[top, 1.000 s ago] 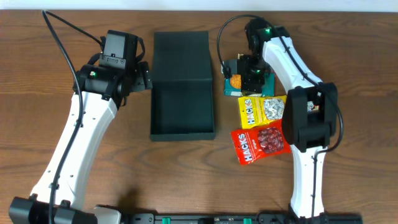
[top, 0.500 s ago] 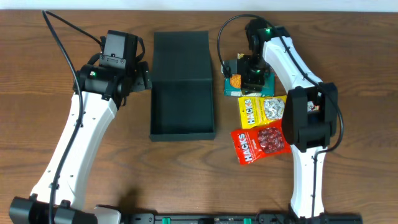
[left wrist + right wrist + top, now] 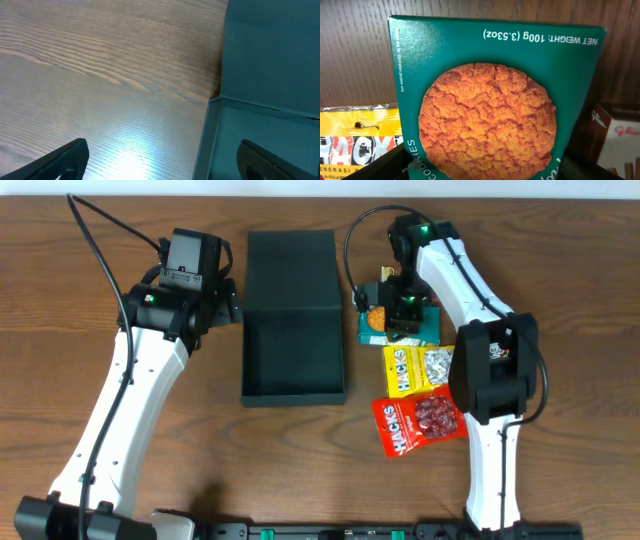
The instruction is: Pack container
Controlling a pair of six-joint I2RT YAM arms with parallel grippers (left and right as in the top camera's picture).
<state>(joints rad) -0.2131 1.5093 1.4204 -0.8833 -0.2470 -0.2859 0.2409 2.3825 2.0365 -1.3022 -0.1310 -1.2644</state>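
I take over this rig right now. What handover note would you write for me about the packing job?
Left gripper: open, empty, beside the left wall of the container.
Right gripper: jaws astride the green cookie box; firm grip unclear.
Container: lid open, nothing inside.
Yellow packet and red packet lie on the table, right of it.
Done: nothing packed. Left: all snacks in, then probably close the lid.

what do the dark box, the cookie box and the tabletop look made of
Dark box: likely matte cardboard; thin flat walls, creased flap.
Cookie box: printed paperboard, slight gloss, sharp folded edges.
Tabletop: wood or wood-look laminate; grain lines, glare patch.
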